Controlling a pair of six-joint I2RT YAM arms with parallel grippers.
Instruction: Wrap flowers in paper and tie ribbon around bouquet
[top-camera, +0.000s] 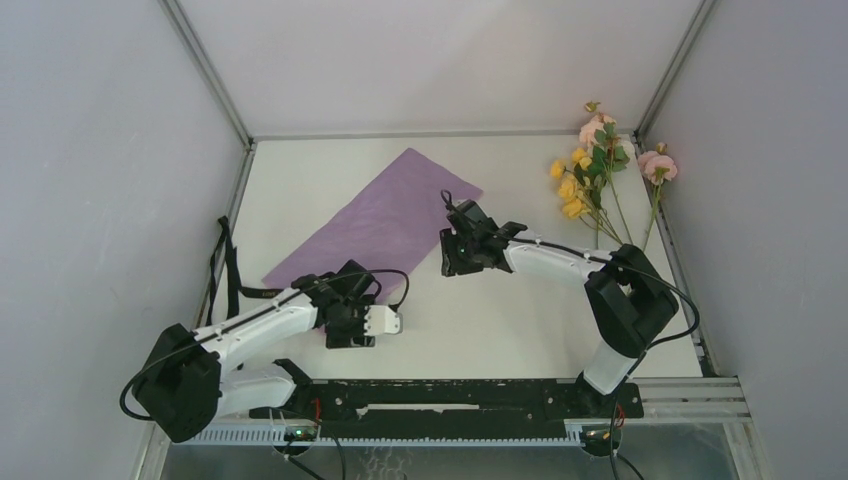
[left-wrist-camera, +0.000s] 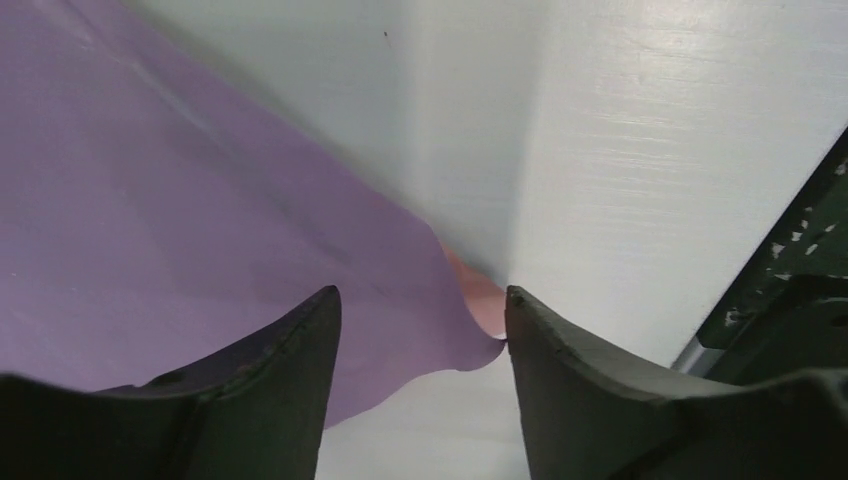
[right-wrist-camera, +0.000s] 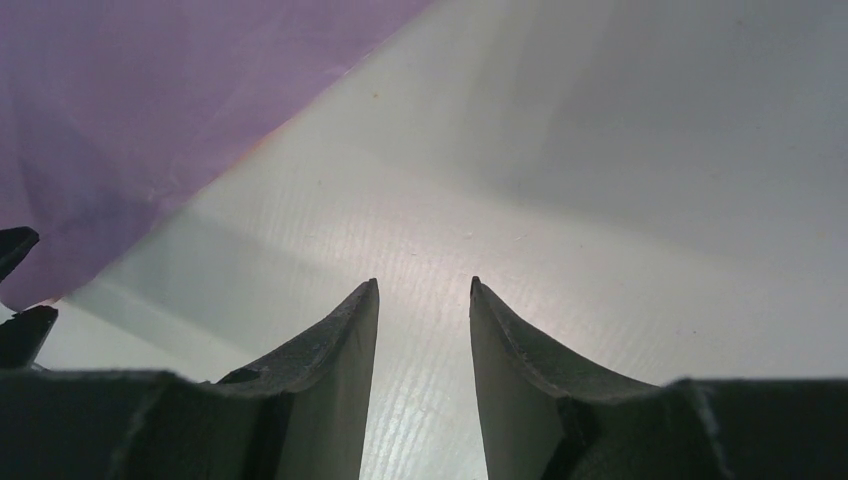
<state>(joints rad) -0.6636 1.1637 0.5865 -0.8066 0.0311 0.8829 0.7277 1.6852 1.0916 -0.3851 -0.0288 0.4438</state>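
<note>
Diagonally, paper (top-camera: 375, 222) near-L to far-R, lilac up

1 paper sheet (top-camera: 385, 225), 1 bunch of flowers (top-camera: 592, 175), 2 arms (top-camera: 255, 325) (top-camera: 560, 260)

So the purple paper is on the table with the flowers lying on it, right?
Not on it: the flowers lie on the table to the right of the paper, apart from it. The top external view shows the gap.
</note>
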